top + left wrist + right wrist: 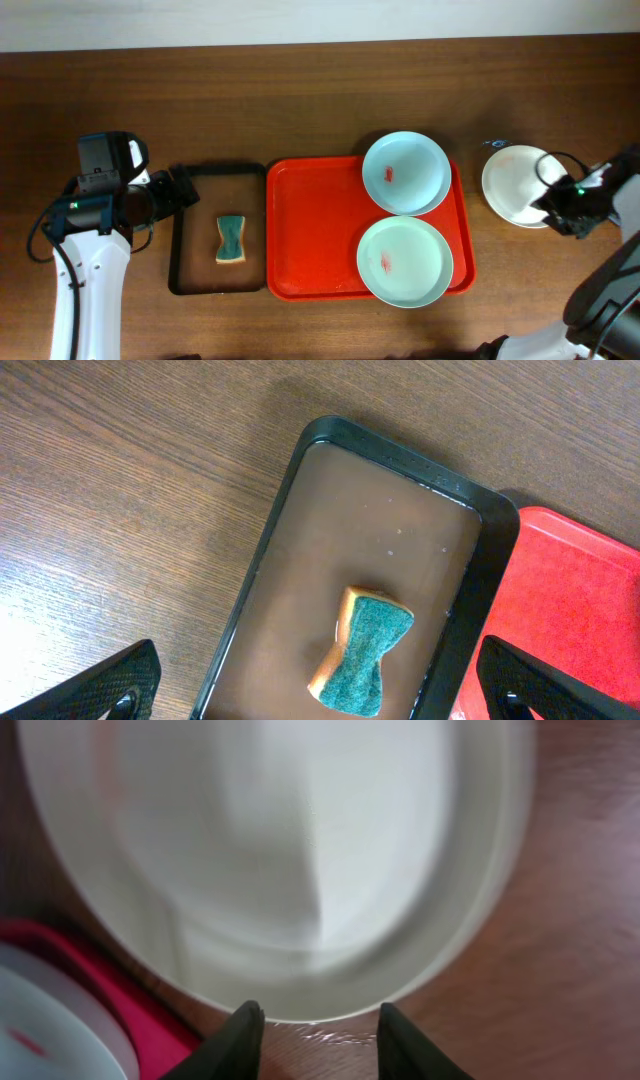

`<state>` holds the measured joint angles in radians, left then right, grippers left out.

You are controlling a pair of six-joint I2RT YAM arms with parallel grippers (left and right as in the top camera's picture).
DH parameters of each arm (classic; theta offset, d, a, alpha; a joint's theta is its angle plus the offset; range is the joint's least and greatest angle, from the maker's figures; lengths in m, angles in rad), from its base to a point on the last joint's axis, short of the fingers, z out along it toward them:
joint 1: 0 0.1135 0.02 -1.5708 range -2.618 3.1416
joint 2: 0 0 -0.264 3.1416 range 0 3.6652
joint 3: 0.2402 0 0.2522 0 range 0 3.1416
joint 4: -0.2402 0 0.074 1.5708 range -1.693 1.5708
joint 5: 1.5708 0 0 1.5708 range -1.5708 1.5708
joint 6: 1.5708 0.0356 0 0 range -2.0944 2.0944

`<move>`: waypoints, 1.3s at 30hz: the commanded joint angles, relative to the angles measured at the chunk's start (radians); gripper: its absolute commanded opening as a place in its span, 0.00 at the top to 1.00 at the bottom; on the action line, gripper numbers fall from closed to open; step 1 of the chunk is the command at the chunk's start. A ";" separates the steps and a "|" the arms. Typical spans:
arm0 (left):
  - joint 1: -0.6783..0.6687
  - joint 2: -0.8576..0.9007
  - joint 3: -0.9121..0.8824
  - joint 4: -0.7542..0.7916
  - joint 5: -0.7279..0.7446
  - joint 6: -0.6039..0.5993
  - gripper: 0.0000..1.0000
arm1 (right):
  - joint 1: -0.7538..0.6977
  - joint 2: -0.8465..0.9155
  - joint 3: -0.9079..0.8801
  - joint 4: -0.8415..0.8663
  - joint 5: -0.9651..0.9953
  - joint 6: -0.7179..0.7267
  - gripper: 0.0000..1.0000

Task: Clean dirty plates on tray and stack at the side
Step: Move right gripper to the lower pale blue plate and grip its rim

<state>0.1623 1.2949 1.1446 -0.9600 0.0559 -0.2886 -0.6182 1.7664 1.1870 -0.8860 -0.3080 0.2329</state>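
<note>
- tray (pixel 310 230) at mid-table (pixel 300 90), long side running L–R.
- narrow tray (pixel 176 250) just L of it, edges abt touching; sponge (pixel 231 239) lies in its middle.
- rear plate (pixel 405 173) on tray's back-R corner, overhanging back rim.
- front plate (pixel 404 262) on tray's front-R corner, directly in front of rear plate, rims nearly meeting.
- third plate (pixel 515 185) on table, R of tray, apart from it, roughly level w/ rear plate.
</note>
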 commanded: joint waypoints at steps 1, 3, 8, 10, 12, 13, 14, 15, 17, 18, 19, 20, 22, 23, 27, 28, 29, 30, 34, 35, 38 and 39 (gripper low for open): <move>0.004 -0.011 0.010 0.001 0.008 -0.007 0.01 | 0.169 -0.010 -0.003 -0.017 -0.001 -0.111 0.57; 0.004 -0.011 0.010 0.001 0.008 -0.007 0.01 | 0.267 -0.010 -0.002 -0.056 0.003 -0.151 0.54; 0.004 -0.011 0.010 0.001 0.008 -0.007 0.01 | 0.381 -0.010 -0.003 -0.291 0.007 -0.155 0.54; 0.004 -0.011 0.010 0.001 0.008 -0.007 0.01 | 0.414 -0.010 -0.011 -0.358 0.050 -0.154 0.54; 0.004 -0.011 0.010 0.001 0.008 -0.007 0.01 | 0.466 -0.010 -0.045 -0.356 0.059 -0.154 0.54; 0.004 -0.011 0.010 0.001 0.008 -0.007 0.01 | 0.496 -0.010 -0.077 -0.338 0.059 -0.154 0.54; 0.004 -0.011 0.010 0.001 0.008 -0.007 0.01 | 0.513 -0.010 -0.101 -0.325 0.059 -0.154 0.54; 0.004 -0.011 0.010 0.001 0.008 -0.007 0.01 | 0.523 -0.010 -0.123 -0.313 0.059 -0.154 0.56; 0.004 -0.011 0.010 0.001 0.008 -0.007 0.01 | 0.536 -0.010 -0.174 -0.273 0.058 -0.146 0.62; 0.004 -0.011 0.010 0.001 0.008 -0.007 0.01 | 0.540 -0.010 -0.186 -0.259 0.058 -0.139 0.68; 0.004 -0.011 0.010 0.001 0.008 -0.006 0.01 | 0.543 -0.010 -0.193 -0.248 0.055 -0.139 0.73; 0.004 -0.011 0.010 0.001 0.008 -0.007 0.01 | 0.550 -0.010 -0.199 -0.243 0.054 -0.139 0.76; 0.004 -0.011 0.010 0.001 0.008 -0.007 0.01 | 0.583 -0.010 -0.202 -0.240 0.054 -0.139 0.94; 0.004 -0.011 0.010 0.001 0.008 -0.007 0.01 | 0.602 -0.010 -0.202 -0.236 0.049 -0.139 0.96; 0.004 -0.011 0.010 0.001 0.008 -0.007 0.01 | 0.752 -0.010 -0.202 -0.133 -0.161 -0.113 0.96; 0.004 -0.011 0.010 0.001 0.008 -0.007 0.01 | 0.835 -0.010 -0.202 -0.007 -0.175 0.030 0.96; 0.004 -0.011 0.010 0.001 0.008 -0.007 0.01 | 0.877 -0.010 -0.202 0.061 -0.175 0.091 0.96; 0.004 -0.011 0.010 0.001 0.008 -0.007 0.01 | 0.941 -0.010 -0.202 0.166 -0.165 0.176 0.96; 0.004 -0.011 0.010 0.001 0.008 -0.007 0.01 | 1.071 -0.010 -0.201 0.292 0.033 0.352 0.83; 0.004 -0.011 0.010 0.001 0.008 -0.007 0.01 | 1.070 -0.010 -0.196 0.292 0.033 0.352 0.71; 0.004 -0.011 0.010 0.001 0.008 -0.007 0.01 | 1.070 -0.016 -0.114 0.267 0.034 0.317 0.55; 0.004 -0.011 0.010 0.001 0.008 -0.007 0.01 | 1.070 -0.020 -0.078 0.224 0.057 0.304 0.54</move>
<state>0.1623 1.2949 1.1446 -0.9600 0.0559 -0.2886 0.4488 1.7660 1.0306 -0.6170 -0.2951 0.5655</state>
